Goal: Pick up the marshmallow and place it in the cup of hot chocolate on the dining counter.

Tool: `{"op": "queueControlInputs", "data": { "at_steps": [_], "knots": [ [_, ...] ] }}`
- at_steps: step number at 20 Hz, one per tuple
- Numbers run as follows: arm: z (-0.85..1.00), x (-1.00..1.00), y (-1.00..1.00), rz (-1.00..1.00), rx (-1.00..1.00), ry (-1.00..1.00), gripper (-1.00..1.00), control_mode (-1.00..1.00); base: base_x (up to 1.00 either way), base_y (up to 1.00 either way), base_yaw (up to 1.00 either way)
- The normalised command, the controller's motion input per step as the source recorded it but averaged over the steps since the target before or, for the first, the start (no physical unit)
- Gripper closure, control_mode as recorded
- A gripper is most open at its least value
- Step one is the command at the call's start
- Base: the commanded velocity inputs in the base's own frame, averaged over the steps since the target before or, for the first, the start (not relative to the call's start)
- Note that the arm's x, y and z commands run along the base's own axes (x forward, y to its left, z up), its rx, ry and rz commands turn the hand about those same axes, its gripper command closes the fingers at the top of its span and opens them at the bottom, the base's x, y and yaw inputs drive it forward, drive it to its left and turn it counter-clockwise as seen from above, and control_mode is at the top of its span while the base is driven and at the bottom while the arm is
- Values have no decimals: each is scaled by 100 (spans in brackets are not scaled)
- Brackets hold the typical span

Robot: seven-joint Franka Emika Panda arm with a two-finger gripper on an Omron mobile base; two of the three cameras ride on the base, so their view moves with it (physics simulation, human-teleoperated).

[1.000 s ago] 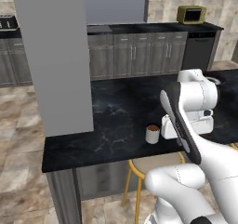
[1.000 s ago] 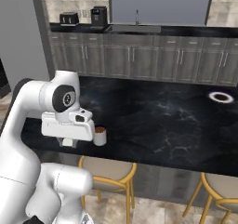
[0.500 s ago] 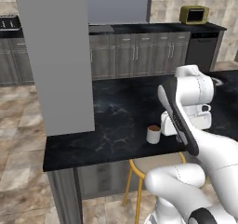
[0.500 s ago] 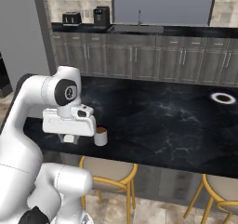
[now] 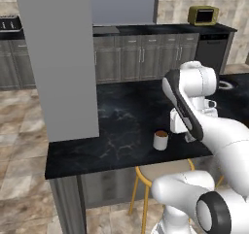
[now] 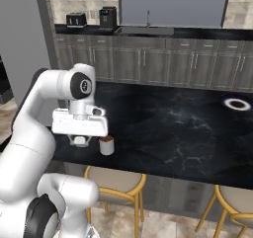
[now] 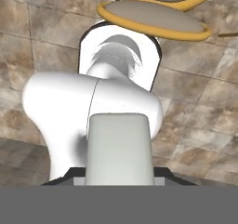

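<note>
Marshmallow [image 7: 120,148]: one, pale stubby block gripped between my finger tips, in hand view. Cup of hot chocolate [image 5: 161,140]: one, on dining counter [image 5: 121,116] near front edge, at 9 o'clock of my gripper [image 6: 79,140]. Plate [image 6: 236,103]: one, far right. Stools [image 6: 114,180]: two. Tiled floor, grey cabinets behind.

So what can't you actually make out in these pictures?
- Marshmallow: in the hand view it is a pale block so close that the bottom edge cuts off its lower end.
- Gripper: in the right base view the jaws show below the hand's white body. In the left base view the forearm covers them.
- Plate: in the left base view the arm hides part of it.
- Stool: the dining counter covers its far side.
</note>
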Motion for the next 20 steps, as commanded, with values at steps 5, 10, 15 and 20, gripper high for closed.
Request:
{"op": "queueControlInputs", "data": {
  "at_steps": [5,10,15,20],
  "knots": [
    [7,27,-11,9,13,8,100,-100,0,0,0],
    [0,54,-2,2,12,20,100,-100,0,0,0],
    [0,65,0,0,0,29,100,-100,0,0,0],
    [0,48,0,0,-1,26,100,-100,0,0,0]
  ]
}}
